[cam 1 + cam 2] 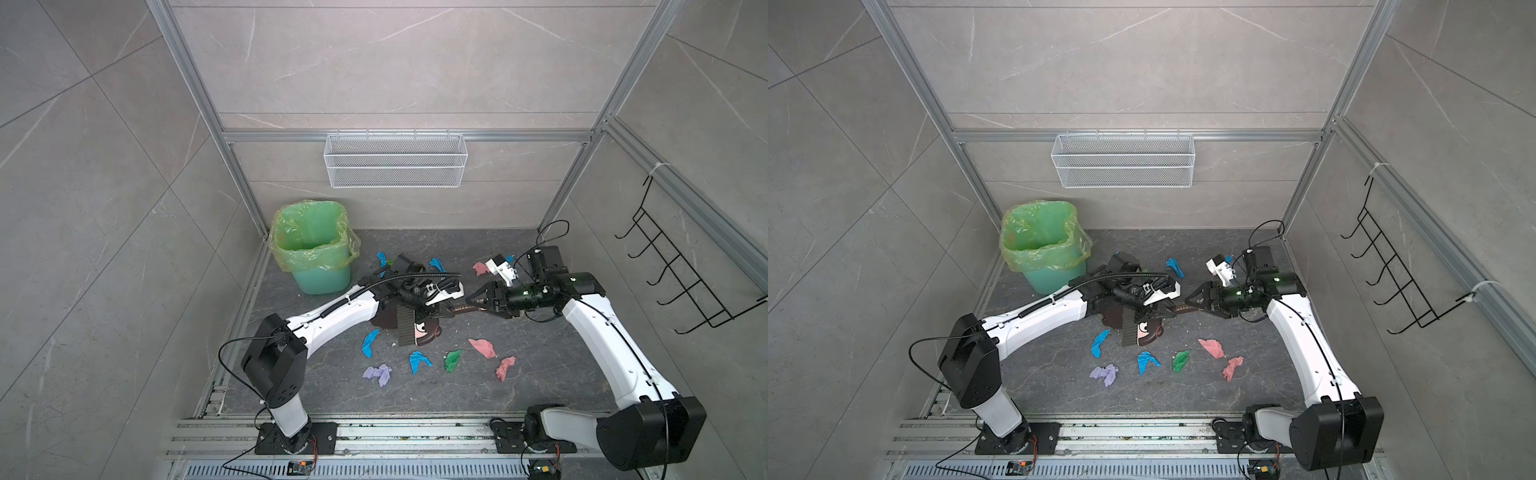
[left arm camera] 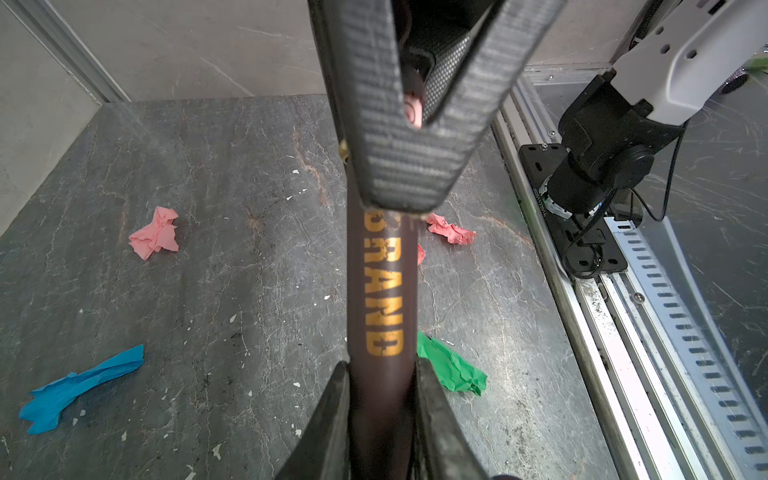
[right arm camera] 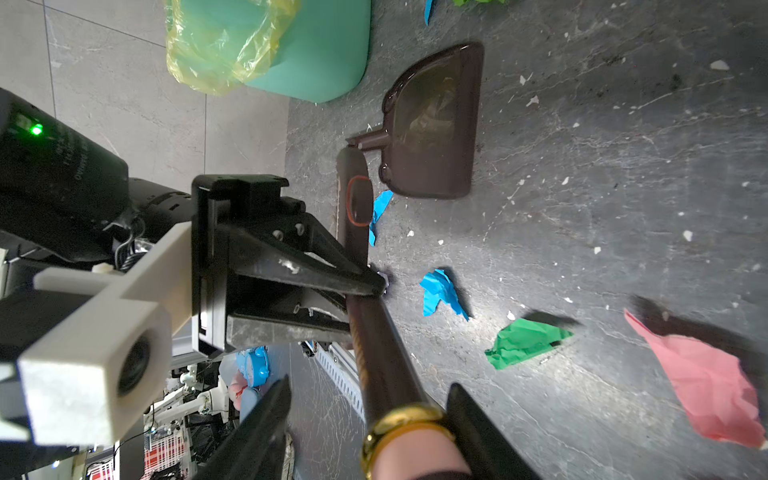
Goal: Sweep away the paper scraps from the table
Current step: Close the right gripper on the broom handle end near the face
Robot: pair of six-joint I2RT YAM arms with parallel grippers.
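Read the table as a clock, twelve at the back wall. The two arms meet near its centre over a dark brown brush. The left gripper is clamped on the brush handle. The left wrist view shows both its fingers pressed against the shaft, just below gold lettering that no other view catches.

The right gripper straddles the handle's far end with its jaws apart. In the right wrist view there is a plain gap between one finger and the shaft, beside a gold ring and a pink end cap. From either top view I could not make out that gap.

The right wrist view also gives the dustpan whole, lying flat just beside the brush head. In both top views the left arm covers most of it.

The paper scraps lie loose on the table. Blue, lavender, green and pink ones are strung from eight round to four o'clock, with a few more blue and pink between eleven and two. The green-lined bin stands at eleven o'clock — seen whole in the top views, cropped in the right wrist view.
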